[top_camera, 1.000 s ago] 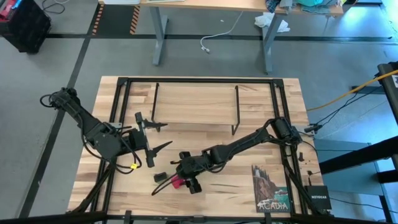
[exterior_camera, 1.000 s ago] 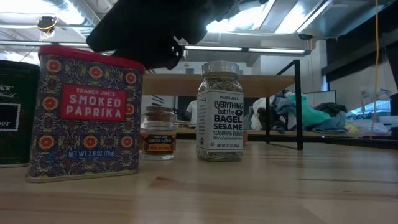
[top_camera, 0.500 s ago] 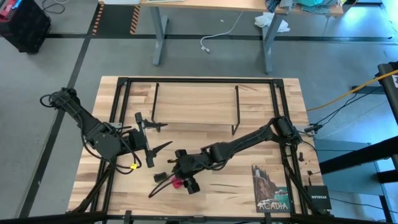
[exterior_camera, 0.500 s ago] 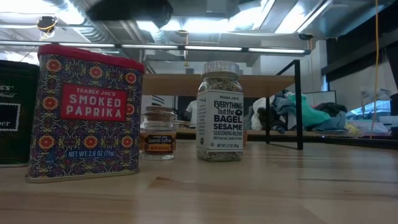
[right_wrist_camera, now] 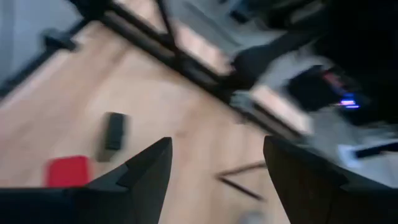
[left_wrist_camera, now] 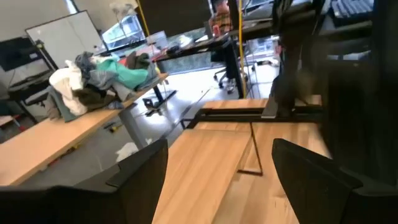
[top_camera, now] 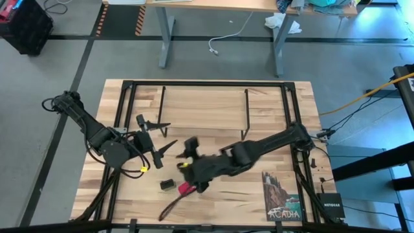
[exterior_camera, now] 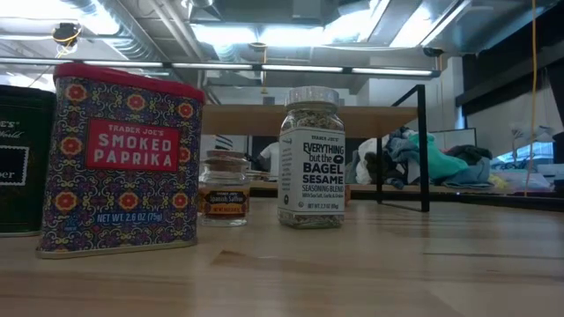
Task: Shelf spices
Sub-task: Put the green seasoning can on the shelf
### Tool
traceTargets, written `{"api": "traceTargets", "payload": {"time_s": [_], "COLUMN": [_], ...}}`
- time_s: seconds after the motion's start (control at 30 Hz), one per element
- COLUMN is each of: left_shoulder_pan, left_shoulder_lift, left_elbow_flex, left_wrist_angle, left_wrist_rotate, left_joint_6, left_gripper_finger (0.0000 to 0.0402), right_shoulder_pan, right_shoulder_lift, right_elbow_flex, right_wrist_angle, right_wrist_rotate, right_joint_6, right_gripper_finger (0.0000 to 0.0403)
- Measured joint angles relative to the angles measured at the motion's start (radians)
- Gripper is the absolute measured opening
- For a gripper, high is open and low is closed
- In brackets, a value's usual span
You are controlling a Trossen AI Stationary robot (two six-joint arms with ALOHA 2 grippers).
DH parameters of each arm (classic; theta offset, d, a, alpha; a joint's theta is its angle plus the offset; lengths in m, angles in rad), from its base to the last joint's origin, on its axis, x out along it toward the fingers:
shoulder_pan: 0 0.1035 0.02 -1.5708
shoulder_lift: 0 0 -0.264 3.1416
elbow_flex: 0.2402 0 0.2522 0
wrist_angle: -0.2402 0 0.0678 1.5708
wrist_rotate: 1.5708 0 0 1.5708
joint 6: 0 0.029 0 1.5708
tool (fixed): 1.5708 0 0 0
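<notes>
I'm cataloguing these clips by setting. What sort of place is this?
Probably a lab or workshop: bare ceiling ducts, a workbench piled with clothes, and a whiteboard.

The red square tin (exterior_camera: 119, 160) of smoked paprika stands upright, with the dark square tin (exterior_camera: 22, 158) just beside it. Near the red tin, towards the light-wood shelf (exterior_camera: 308, 119), stand the tiny round jar (exterior_camera: 224, 188) and the taller clear bagel-seasoning jar (exterior_camera: 311, 158), both upright.

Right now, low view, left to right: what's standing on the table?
Dark tin at the edge → red paprika tin → small cork-topped jar → bagel seasoning jar → black shelf leg.
</notes>
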Motion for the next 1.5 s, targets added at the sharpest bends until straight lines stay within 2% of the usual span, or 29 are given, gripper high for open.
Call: {"api": "traceTargets", "payload": {"time_s": [0.17, 0.37, 0.47, 0.57, 0.7, 0.9, 1.03, 1.23, 1.5], "left_shoulder_pan": [0.018, 0.056, 0.079, 0.103, 0.137, 0.152, 0.152, 0.140, 0.097], "left_shoulder_lift": [0.000, 0.000, 0.000, 0.002, 0.015, 0.094, 0.148, 0.202, 0.254], "left_elbow_flex": [0.000, -0.002, -0.030, -0.069, -0.112, -0.124, -0.122, -0.074, 0.036], "left_wrist_angle": [-0.046, -0.148, -0.141, -0.050, 0.175, 0.445, 0.586, 0.655, 0.695], "left_wrist_rotate": [0.001, 0.015, 0.044, 0.100, 0.232, 0.382, 0.428, 0.437, 0.436], "left_joint_6": [-0.036, -0.152, -0.187, -0.168, -0.066, 0.089, 0.164, 0.214, 0.334], "left_gripper_finger": [0.0282, 0.0282, 0.0282, 0.0282, 0.0282, 0.0282, 0.0282, 0.0282, 0.0282], "right_shoulder_pan": [0.045, 0.110, 0.153, 0.191, 0.218, 0.217, 0.217, 0.217, 0.217], "right_shoulder_lift": [-0.106, -0.278, -0.351, -0.406, -0.465, -0.552, -0.617, -0.716, -0.926], "right_elbow_flex": [0.081, 0.083, 0.084, 0.084, 0.084, 0.083, 0.083, 0.046, -0.205], "right_wrist_angle": [-0.090, -0.123, -0.150, -0.185, -0.261, -0.462, -0.607, -0.793, -0.792], "right_wrist_rotate": [0.160, 0.367, 0.489, 0.602, 0.720, 0.759, 0.762, 0.783, 0.803], "right_joint_6": [-0.049, -0.050, -0.040, -0.022, 0.010, 0.147, 0.259, 0.454, 0.542], "right_gripper_finger": [0.0260, 0.0260, 0.0260, 0.0260, 0.0260, 0.0260, 0.0259, 0.0259, 0.0259]}}
